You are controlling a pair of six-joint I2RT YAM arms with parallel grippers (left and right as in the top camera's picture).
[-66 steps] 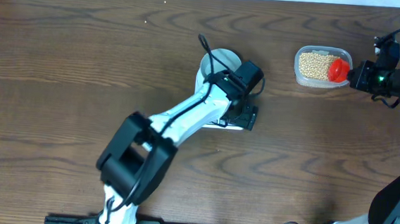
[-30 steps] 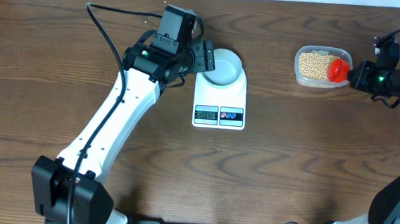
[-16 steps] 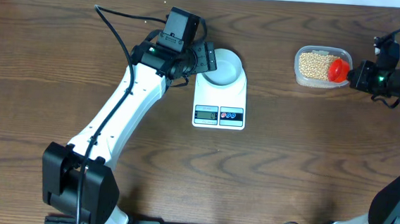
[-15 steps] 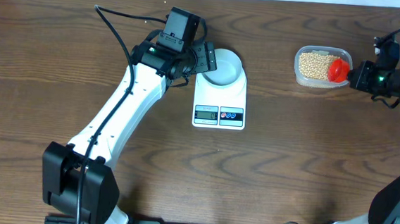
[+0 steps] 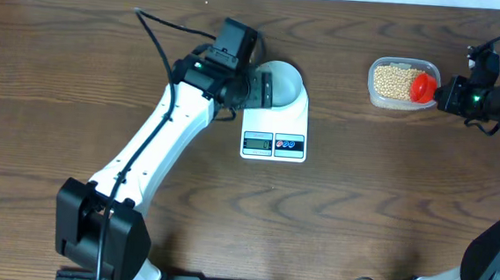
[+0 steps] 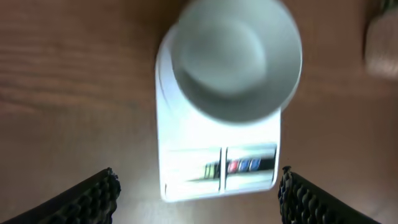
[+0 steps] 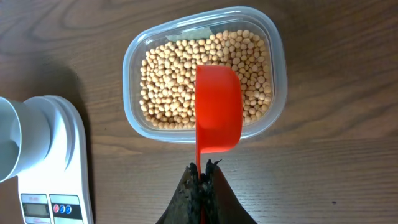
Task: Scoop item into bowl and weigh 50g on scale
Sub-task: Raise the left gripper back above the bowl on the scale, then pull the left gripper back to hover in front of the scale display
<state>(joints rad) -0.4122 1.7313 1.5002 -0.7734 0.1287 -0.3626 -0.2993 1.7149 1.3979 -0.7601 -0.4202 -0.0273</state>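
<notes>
The pale bowl (image 5: 285,81) stands empty on the back of the white scale (image 5: 275,128). My left gripper (image 5: 261,89) is open and empty at the bowl's left rim. In the left wrist view the bowl (image 6: 236,59) and the scale (image 6: 217,155) lie between the spread fingers (image 6: 199,202). The tan beans (image 5: 394,79) fill a clear tub (image 5: 400,99) at the back right. My right gripper (image 5: 446,92) is shut on the handle of a red scoop (image 5: 423,86). In the right wrist view the scoop (image 7: 217,106) hangs over the beans (image 7: 168,93), held by the gripper (image 7: 203,177).
The scale (image 7: 59,155) and bowl (image 7: 15,143) show at the left edge of the right wrist view, apart from the tub (image 7: 273,112). Bare wooden table lies between scale and tub. The left arm stretches from the front left towards the scale.
My left arm swung off the scale to the bowl's left, uncovering it. In the last half second its gripper moved right to the bowl's rim. The right arm has not moved.
</notes>
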